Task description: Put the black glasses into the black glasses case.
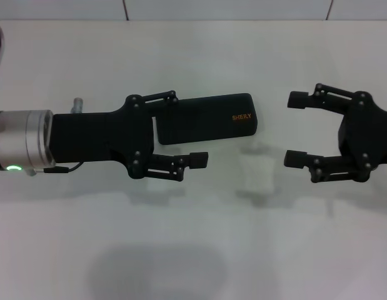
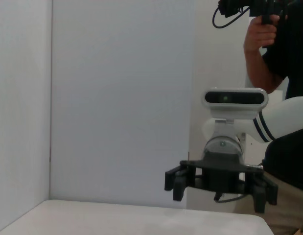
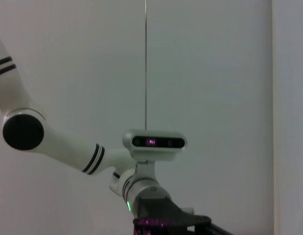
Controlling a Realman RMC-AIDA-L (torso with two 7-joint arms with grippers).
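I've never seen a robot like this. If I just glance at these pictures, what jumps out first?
Two chunky black hands face each other over a white table, both with fingers spread open: the left hand reaches in from the left, the right hand from the right. Between them, partly under the left hand, lies the black glasses case, shut, with small orange lettering on its lid. No glasses show anywhere.

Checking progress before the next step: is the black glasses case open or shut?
Shut. In the head view the black glasses case lies flat on the table, lid down with orange lettering on top; no grey lining shows.
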